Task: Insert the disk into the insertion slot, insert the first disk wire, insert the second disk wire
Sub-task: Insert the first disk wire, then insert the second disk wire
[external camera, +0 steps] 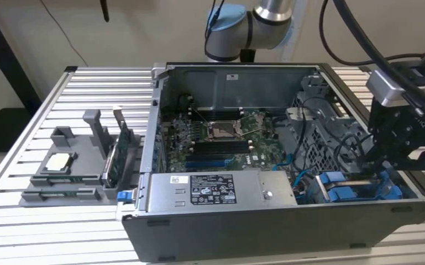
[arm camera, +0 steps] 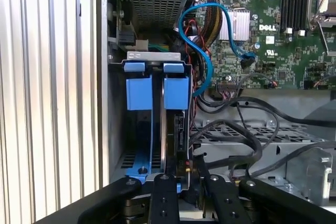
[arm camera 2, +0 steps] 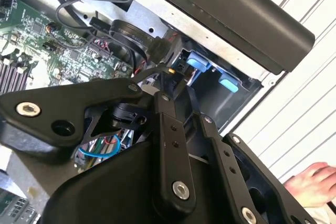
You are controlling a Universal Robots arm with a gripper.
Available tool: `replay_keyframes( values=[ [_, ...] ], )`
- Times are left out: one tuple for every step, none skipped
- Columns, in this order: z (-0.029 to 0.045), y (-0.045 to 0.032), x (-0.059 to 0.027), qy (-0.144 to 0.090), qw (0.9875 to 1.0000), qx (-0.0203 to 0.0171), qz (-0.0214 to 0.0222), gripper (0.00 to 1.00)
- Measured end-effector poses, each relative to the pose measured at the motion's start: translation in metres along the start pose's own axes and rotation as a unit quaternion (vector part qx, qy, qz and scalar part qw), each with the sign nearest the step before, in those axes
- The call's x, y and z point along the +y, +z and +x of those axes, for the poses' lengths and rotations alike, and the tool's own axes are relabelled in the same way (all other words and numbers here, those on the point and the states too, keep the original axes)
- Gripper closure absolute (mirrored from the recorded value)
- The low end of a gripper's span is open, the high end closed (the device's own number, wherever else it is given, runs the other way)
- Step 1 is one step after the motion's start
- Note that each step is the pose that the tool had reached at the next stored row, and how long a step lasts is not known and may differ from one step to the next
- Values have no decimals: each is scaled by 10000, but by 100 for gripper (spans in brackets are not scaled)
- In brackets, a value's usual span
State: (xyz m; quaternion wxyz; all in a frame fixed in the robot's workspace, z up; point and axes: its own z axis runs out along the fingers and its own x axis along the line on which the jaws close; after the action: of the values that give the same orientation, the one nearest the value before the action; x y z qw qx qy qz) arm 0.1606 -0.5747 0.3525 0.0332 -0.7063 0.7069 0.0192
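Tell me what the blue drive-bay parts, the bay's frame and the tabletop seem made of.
The blue parts look like moulded plastic: uniform bright colour, soft matte sheen. The insertion slot frame seems sheet metal: dull grey, thin edges, punched holes. The tabletop is probably aluminium: pale satin ribbed slats.

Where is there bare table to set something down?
Bare table lies between the grey rack and the camera, and beyond the rack, at the exterior view's left. Crowded: the case corner around the gripper, full of cables.
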Motion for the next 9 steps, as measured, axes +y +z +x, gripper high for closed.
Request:
replay_keyframes(
  values=[
    [0,-4,0,0,10000,1,0,73],
    [0,-6,0,0,10000,2,0,73],
    [0,-6,0,0,10000,2,0,73],
    [0,-6,0,0,10000,2,0,73],
    [-1,-6,0,0,10000,2,0,73],
    [-1,-6,0,0,10000,3,0,73],
    [-1,-7,0,0,10000,3,0,73],
    [0,-7,0,0,10000,4,0,73],
    [0,-7,0,-1,10000,4,0,73]
  ],
)
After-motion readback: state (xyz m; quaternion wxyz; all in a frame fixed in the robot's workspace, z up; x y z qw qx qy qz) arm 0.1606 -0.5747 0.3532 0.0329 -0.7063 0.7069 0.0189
